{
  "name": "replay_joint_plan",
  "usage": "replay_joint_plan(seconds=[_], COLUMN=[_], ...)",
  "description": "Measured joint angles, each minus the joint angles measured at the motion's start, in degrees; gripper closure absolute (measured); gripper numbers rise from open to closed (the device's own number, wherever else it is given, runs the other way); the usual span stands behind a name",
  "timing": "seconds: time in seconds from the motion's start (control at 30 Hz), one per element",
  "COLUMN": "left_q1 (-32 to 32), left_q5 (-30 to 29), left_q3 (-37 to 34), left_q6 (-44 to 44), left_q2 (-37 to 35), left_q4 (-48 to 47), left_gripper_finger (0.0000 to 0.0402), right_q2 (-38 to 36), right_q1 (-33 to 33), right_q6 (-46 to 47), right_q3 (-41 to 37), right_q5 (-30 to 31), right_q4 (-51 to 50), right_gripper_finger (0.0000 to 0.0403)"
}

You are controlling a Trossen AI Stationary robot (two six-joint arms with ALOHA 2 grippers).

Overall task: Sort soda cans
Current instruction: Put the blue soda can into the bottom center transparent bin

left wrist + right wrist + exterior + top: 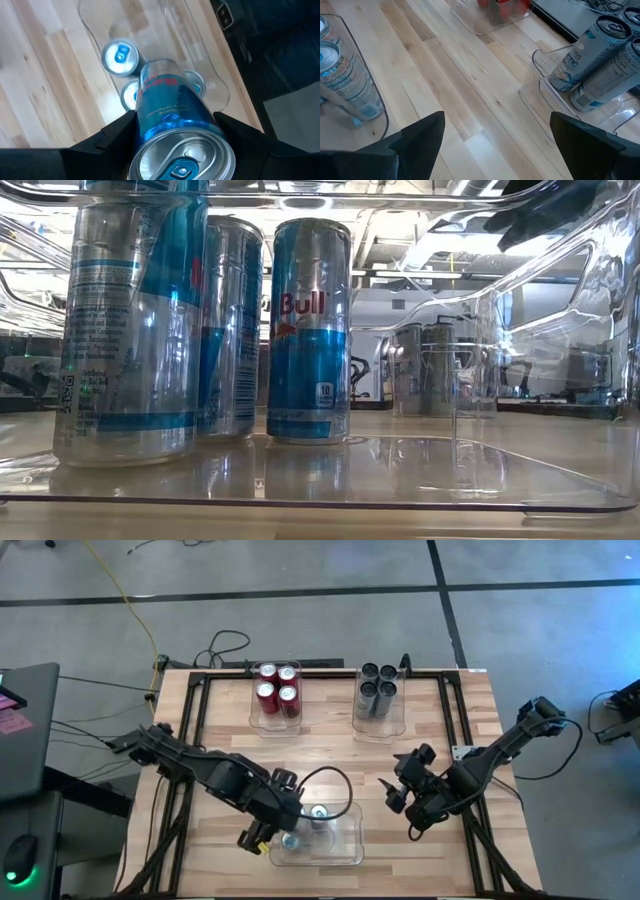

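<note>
"Red Bull" shows in red letters on the blue-and-silver can (309,330) standing in the clear bin (560,480). A small round mark low on that can reads "10". Other print is too small to read.

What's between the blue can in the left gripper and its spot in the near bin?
Nothing visible blocks it. The left gripper holds the blue can above the near bin. Three blue cans already stand in the bin's left part, close around the landing spot; the rest of the floor looks bare. The right gripper waits open alongside.
</note>
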Motion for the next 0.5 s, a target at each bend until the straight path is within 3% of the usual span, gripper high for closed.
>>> replay_joint_plan(seconds=[0.5], left_q1=[0.6], left_q5=[1.3], left_q3=[0.2], left_q6=[13.4], left_q2=[0.6], left_q4=[10.6], left_gripper_finger=[0.0164], right_q2=[0.0], right_q1=[-1.0], right_q6=[-0.5], right_q3=[0.0], right_q5=[-1.0], right_q4=[-0.4], right_gripper_finger=[0.0024])
